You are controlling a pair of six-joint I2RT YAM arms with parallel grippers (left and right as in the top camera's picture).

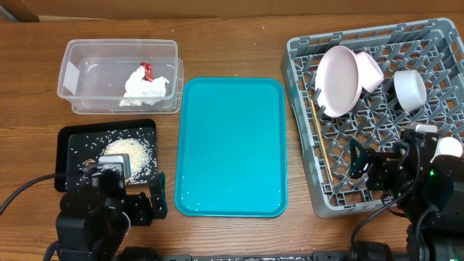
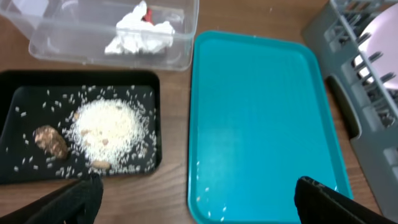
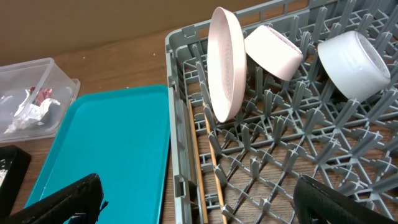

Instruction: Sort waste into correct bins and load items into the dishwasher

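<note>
Rice (image 2: 106, 127) grainy heap, shallow blk tray (image 2: 18, 93), crumpled napkin (image 2: 140, 34)

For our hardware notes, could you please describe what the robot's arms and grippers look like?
Both arms are black and boxy. The left arm carries a grey camera module and has a black cable running off it; the right arm shows a green light. The left gripper and right gripper each have two blunt black fingers.

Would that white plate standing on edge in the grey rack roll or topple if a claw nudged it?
It probably won't roll: the plate stands tilted on its rim among upright pegs of the rack, which should hem it in. It looks rigid and smooth, so likely slippery to pinch. A push might tip it against the neighbouring bowl.
</note>
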